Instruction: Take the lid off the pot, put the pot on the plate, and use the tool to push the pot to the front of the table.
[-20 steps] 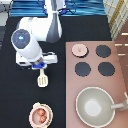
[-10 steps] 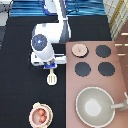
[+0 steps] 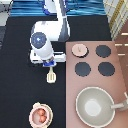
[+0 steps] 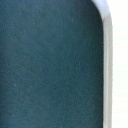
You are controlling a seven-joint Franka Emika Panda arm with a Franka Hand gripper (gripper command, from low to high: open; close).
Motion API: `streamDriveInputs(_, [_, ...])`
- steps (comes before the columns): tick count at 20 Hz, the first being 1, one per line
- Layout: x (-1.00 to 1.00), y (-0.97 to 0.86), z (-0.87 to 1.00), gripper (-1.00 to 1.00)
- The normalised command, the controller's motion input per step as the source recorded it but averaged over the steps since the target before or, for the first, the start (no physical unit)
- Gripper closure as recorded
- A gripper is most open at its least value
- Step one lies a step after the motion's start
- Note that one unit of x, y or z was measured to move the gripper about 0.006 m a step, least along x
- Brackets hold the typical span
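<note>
Your gripper (image 3: 50, 65) over desk (image 3: 20, 75), fingers clamped on tool (image 3: 51, 75). Lid (image 3: 79, 49) on stove (image 3: 120, 75); pot (image 3: 40, 114) on plate (image 3: 33, 108).

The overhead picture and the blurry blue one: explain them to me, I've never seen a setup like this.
The overhead picture comes from a fixed camera high above a black table. The white machine is a robot arm; its gripper is holding a cream spatula. The pot with reddish contents sits on a tan plate near the exterior view's bottom. Its pink lid lies on the stove panel, beside the black burners and a large grey sink. The blue picture comes from a camera on the hand.
</note>
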Motion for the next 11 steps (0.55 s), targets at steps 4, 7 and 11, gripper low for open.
streamDriveInputs(4, [-0.14,0.1,1.0,-1.0])
streamDriveInputs(7, [0.0,-0.05,1.0,-1.0])
streamDriveInputs(11, [0.08,-0.21,0.84,-1.0])
